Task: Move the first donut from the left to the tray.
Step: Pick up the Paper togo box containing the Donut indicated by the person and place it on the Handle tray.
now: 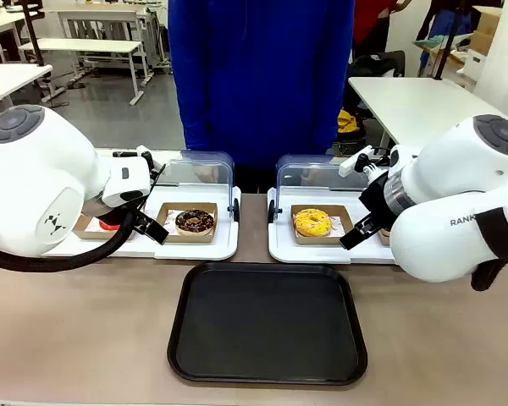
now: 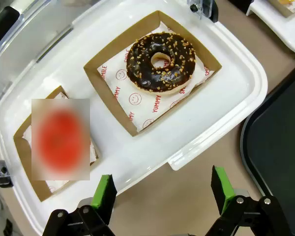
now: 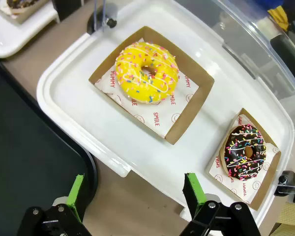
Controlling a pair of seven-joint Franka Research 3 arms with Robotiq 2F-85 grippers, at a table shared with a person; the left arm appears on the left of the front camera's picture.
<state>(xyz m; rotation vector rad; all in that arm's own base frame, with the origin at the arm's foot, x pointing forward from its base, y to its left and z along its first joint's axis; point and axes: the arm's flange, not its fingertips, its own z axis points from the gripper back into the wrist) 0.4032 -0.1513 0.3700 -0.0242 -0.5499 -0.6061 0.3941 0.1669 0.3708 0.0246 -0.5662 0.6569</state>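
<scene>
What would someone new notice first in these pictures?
The large black tray lies at the near middle of the table. Behind it, a yellow donut sits on the right white tray, while a chocolate donut and a red donut, partly hidden behind the left arm, sit on the left white tray. The left gripper and the right gripper each hang open near their tray's front edge.
</scene>
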